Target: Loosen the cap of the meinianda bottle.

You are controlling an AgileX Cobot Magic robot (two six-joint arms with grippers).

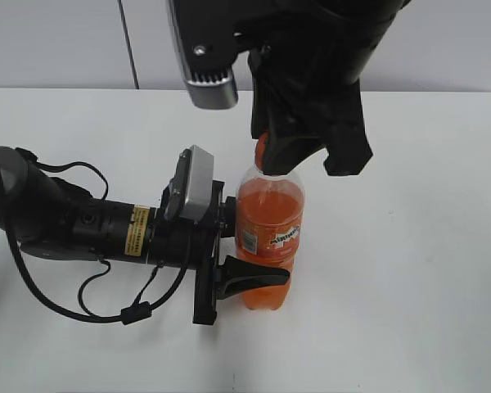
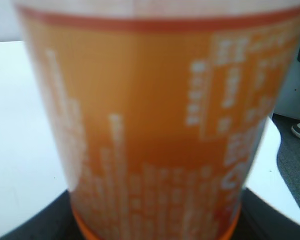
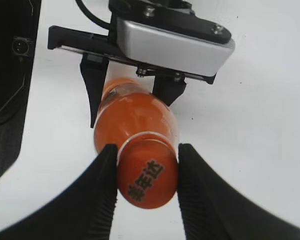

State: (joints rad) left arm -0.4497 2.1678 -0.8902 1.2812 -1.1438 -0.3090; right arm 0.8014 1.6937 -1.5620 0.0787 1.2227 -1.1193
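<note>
The meinianda bottle [image 1: 269, 219] stands upright on the white table, full of orange liquid, with an orange label. My left gripper [image 1: 254, 274] is shut on its lower body from the left; in the left wrist view the label [image 2: 155, 125] fills the frame, blurred. My right gripper [image 1: 270, 155] comes down from above and is shut on the orange cap [image 1: 261, 150]. In the right wrist view both black fingers of the right gripper [image 3: 146, 172] press on the sides of the cap [image 3: 146, 175], which has dark print on top. The bottle's shoulder [image 3: 135, 115] shows below it.
The white table [image 1: 409, 246] spreads around the bottle. The left arm's black body and cables [image 1: 82, 229] lie along the table at the left. The left arm's wrist camera housing [image 3: 170, 42] sits behind the bottle in the right wrist view.
</note>
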